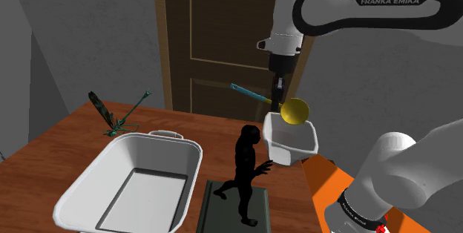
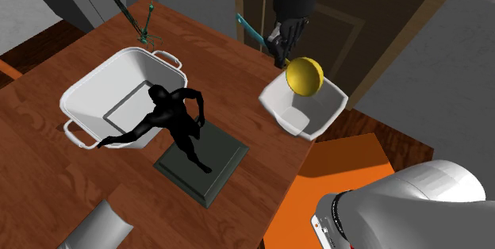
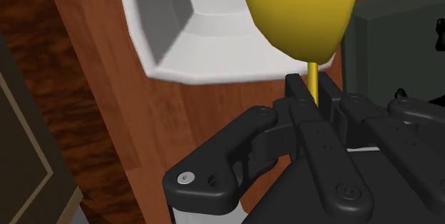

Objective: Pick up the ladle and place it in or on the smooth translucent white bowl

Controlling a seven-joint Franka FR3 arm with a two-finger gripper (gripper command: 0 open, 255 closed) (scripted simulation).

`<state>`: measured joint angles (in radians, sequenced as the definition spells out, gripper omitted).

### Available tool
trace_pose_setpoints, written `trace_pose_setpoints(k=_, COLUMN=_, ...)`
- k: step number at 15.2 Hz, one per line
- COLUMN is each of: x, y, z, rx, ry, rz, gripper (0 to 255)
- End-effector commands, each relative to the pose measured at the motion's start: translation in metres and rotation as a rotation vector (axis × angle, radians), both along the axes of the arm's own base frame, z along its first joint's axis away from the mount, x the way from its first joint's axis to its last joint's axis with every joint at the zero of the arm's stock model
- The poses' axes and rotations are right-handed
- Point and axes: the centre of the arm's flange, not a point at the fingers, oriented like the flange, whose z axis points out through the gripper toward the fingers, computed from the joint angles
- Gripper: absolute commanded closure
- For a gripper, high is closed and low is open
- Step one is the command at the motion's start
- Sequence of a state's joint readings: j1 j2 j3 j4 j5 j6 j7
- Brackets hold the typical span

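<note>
**A:** Where is the ladle [image 1: 294, 110]?

**B:** In the gripper [image 1: 277, 96]. Its two black fingers are clamped on the ladle's thin yellow stem. The wrist view shows the stem pinched between them, right behind the yellow cup.

**A:** How does the ladle sit in that grasp?

**B:** Tilted. The cup hangs just below the fingertips. The teal handle sticks out of the gripper's other side and slants upward in front of the brown door [image 1: 222, 31].

**A:** And the bowl?

**B:** The white bowl [image 1: 293, 150] stands on the wooden surface [image 1: 67, 142] directly beneath the gripper. The cup is over the bowl, on the side away from the door. I cannot tell whether it touches the rim.

**A:** Anything else close to the gripper?

**B:** A black figurine [image 1: 246, 166] on a dark green base [image 1: 215, 205] stands just beside the bowl, lower than the gripper and off to one side of it. Beyond the figurine, well apart from the gripper, is a white tub [image 1: 159, 153] with two handles. A green dragonfly-like ornament [image 1: 117, 120] stands at the tub's far corner. An orange stand [image 1: 326, 183] lies next to the bowl, on the gripper's opposite side from the figurine.
</note>
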<state>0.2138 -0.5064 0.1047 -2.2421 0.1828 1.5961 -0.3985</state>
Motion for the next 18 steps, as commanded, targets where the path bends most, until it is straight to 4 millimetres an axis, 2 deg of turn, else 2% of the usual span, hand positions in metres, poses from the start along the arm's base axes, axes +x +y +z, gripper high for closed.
trace_pose_setpoints(k=1, x=-0.016, y=-0.019, z=0.000, rx=0.000, ry=0.001, rz=0.001, gripper=255)
trace_pose_setpoints(k=6, x=-0.061, y=-0.067, z=0.002, rx=0.000, ry=0.001, rz=0.001, gripper=255)
trace_pose_setpoints(k=7, x=-0.065, y=-0.072, z=0.002, rx=0.000, ry=0.001, rz=0.001, gripper=255)
trace_pose_setpoints(k=18, x=-0.065, y=-0.072, z=-0.056, rx=0.000, ry=0.001, rz=0.001, gripper=255)
